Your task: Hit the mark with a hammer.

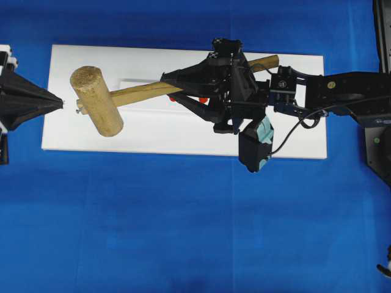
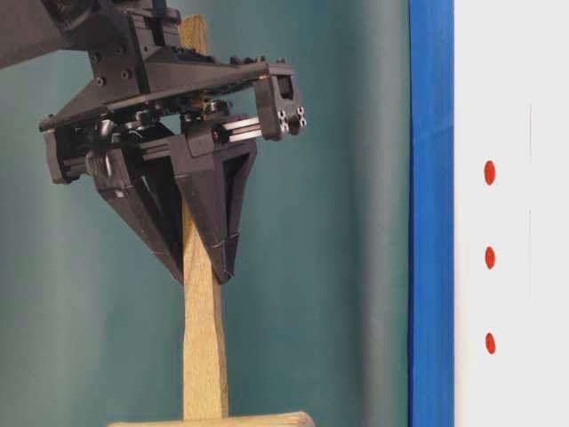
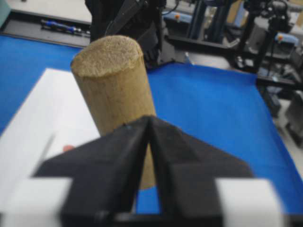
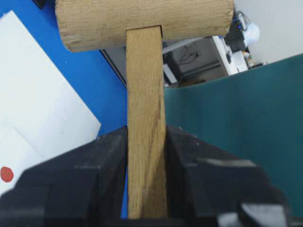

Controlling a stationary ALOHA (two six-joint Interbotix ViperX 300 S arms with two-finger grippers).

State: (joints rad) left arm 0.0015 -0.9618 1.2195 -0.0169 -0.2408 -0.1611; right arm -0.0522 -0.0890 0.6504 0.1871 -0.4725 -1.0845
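The hammer, a light-brown wooden mallet, hangs above the white board (image 1: 183, 137); its thick head (image 1: 96, 101) is at the left and its slim handle (image 1: 137, 93) runs right. My right gripper (image 1: 168, 86) is shut on the handle's middle, and the wrist view shows its fingers (image 4: 106, 161) pressed on both sides of the wood. My left gripper (image 1: 61, 102) sits at the board's left end with its tips together, just short of the head (image 3: 113, 80). The red marks (image 2: 490, 257) form a row on the board, partly hidden under the right gripper from overhead.
Blue cloth (image 1: 183, 232) covers the table around the board. A teal screen (image 2: 338, 222) stands behind. The right arm's body and cable (image 1: 293, 122) stretch over the board's right half.
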